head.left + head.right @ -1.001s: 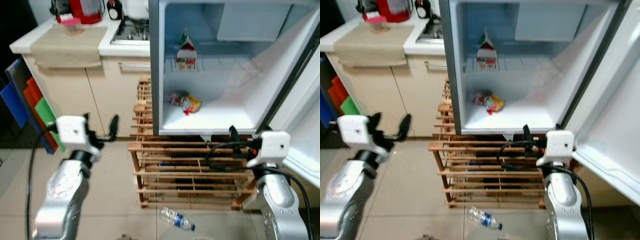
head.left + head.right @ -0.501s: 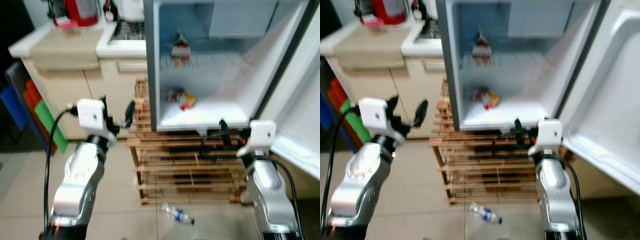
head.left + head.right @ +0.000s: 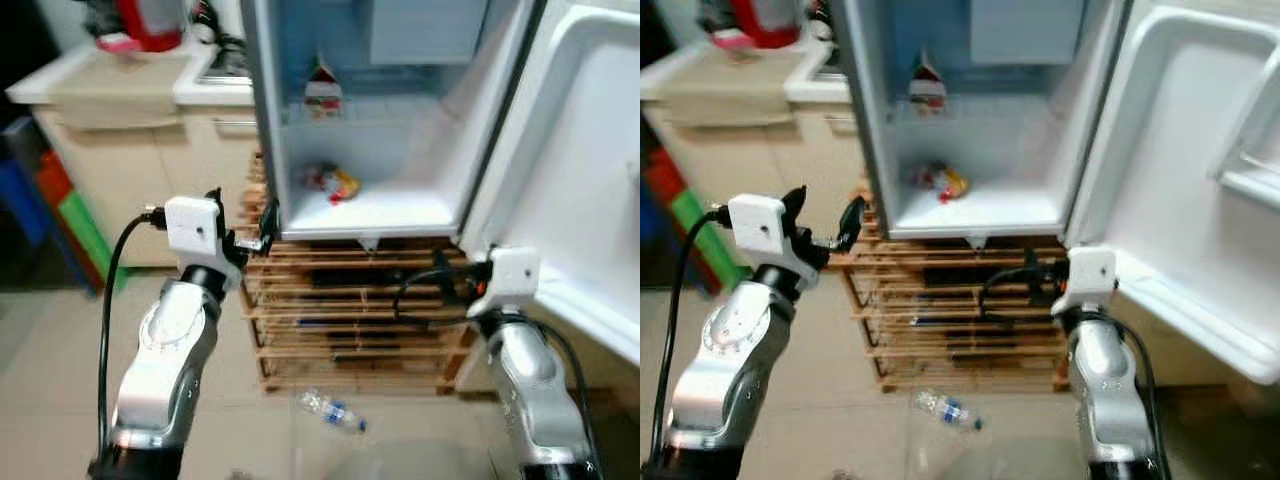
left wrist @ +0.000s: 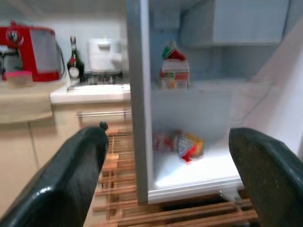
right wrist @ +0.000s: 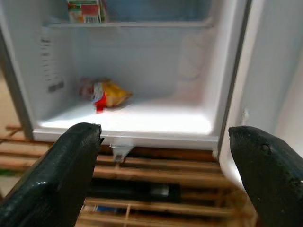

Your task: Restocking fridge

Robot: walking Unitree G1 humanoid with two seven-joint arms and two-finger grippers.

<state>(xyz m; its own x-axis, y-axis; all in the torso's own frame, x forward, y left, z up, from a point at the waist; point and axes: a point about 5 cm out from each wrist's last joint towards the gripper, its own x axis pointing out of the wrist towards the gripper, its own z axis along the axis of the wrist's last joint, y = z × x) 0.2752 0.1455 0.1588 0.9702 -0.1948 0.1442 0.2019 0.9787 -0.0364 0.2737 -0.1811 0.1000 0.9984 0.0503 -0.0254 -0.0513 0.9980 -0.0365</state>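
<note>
Fridge: small, white, stood on a wooden slatted rack; door swung wide to the robot's right. Interior largely bare.

Carton: gabled, red-topped, upright on the upper shelf toward its left end, near the front edge.

Snack packet: yellow and red, crumpled, lying on the fridge floor left of centre, well back from the front edge.

Water bottle: clear plastic, blue label, lying on its side on the tiled floor in front of the rack's bottom edge. Judged the item to be restocked. It is likely light and stiff enough to hold its shape, but smooth and round, so apt to roll or slip when nudged. Best taken across the middle of the body at the label, fingers set square to its length; the cap end is judged too narrow for a sure hold.

Left gripper: raised beside the fridge's left front corner, at the level of the rack's top edge. Fingers held wide apart, nothing between them.

Right gripper: raised before the rack's top edge, below the fridge's right front corner. In the wrist view, fingers spread wide, nothing held.

Counter: to the left of the fridge; red appliance at its back edge.
</note>
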